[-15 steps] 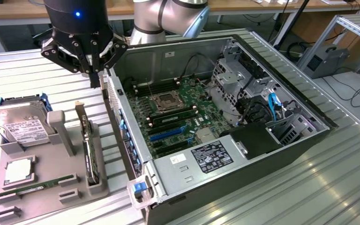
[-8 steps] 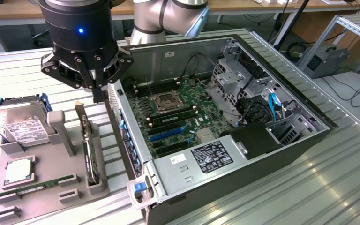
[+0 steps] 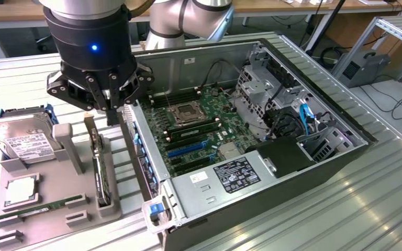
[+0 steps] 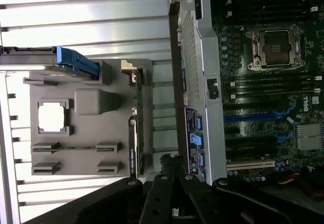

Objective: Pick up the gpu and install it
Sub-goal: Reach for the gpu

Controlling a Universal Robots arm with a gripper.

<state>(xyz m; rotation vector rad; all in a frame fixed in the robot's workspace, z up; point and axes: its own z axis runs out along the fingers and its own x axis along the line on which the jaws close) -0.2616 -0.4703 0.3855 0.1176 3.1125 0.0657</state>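
Note:
The gpu [image 3: 98, 170] stands on its edge in a slot of the grey holder [image 3: 58, 209], on the exterior view's left beside the open computer case [image 3: 271, 157]. In the wrist view the gpu [image 4: 135, 128] shows edge-on along the holder's [image 4: 86, 148] side nearest the case. My gripper [image 3: 112, 116] hangs above the gpu's far end, close to the case wall, with its fingers shut together and nothing between them. The fingertips [image 4: 169, 171] point down at the gap between holder and case. The motherboard [image 3: 194, 130] lies open, with blue card slots [image 3: 187, 149].
A hard drive in a blue frame [image 3: 19, 138] stands at the holder's far end. A processor chip [image 3: 21, 191] and a narrow RAM stick [image 3: 23, 213] lie in the holder. The case's drive cage [image 3: 257, 94], cables and power supply [image 3: 236, 172] crowd its inside. The ribbed metal table [image 3: 368, 209] surrounds everything.

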